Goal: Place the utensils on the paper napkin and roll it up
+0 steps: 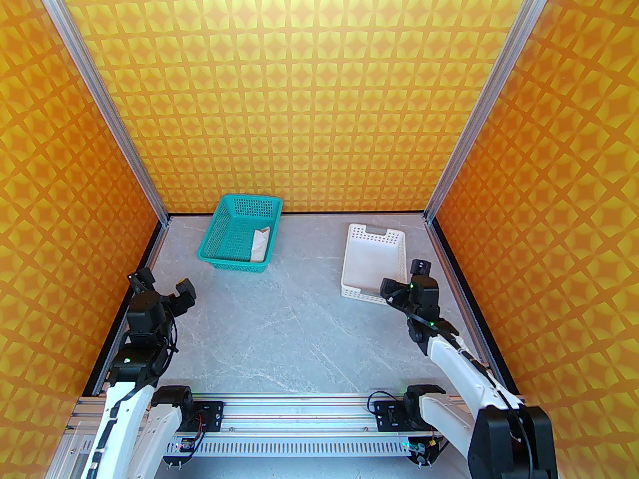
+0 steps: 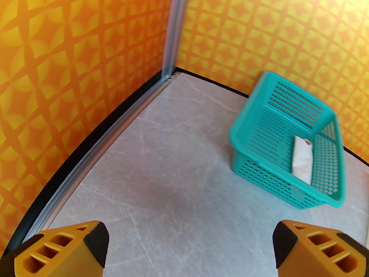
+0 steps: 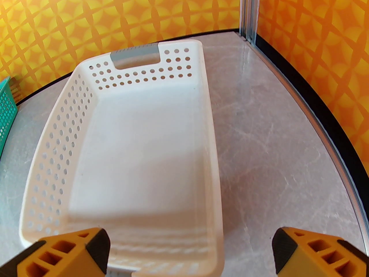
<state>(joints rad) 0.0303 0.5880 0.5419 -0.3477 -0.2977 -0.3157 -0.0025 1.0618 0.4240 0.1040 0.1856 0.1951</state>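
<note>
The paper napkin (image 1: pixel 260 245) lies as a white roll inside the teal basket (image 1: pixel 222 217), against its right wall. In the left wrist view the napkin roll (image 2: pixel 302 160) has a small tan tip (image 2: pixel 308 140) poking out of its far end. The rest of the utensils is hidden. My left gripper (image 1: pixel 162 287) hovers open near the left wall, well short of the teal basket (image 2: pixel 245 120), with nothing between its fingers. My right gripper (image 1: pixel 405 277) stands open over the near end of the white basket (image 1: pixel 347 267), also empty.
The white perforated basket (image 3: pixel 210 125) holds nothing. Orange patterned walls enclose the grey marble table (image 1: pixel 299 327) on three sides, with metal posts in the back corners. The teal basket sits at back left and the white basket at back right.
</note>
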